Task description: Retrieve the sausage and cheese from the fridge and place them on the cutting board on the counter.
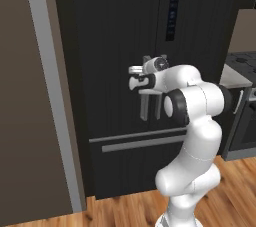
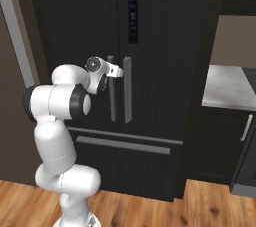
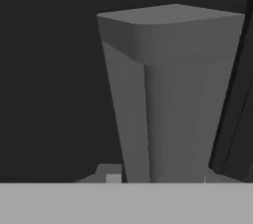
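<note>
- Right now the fridge stands closed, a tall black front with two upper doors, a lower drawer front with a long grey horizontal bar, and a small dark display panel with pale marks high on the right door.
- Two long grey vertical handles run side by side where the upper doors meet; the left handle and the right handle hang close together.
- At the top of the left handle sits the gripper, reached out from the white arm.
- From the hand view, the grey handle rises between the finger tips, its squared top end near; the claw looks narrowed about it, but a firm clamp cannot be told.
- To the fridge's right, a corner of the marbled counter shows over black cabinets.
</note>
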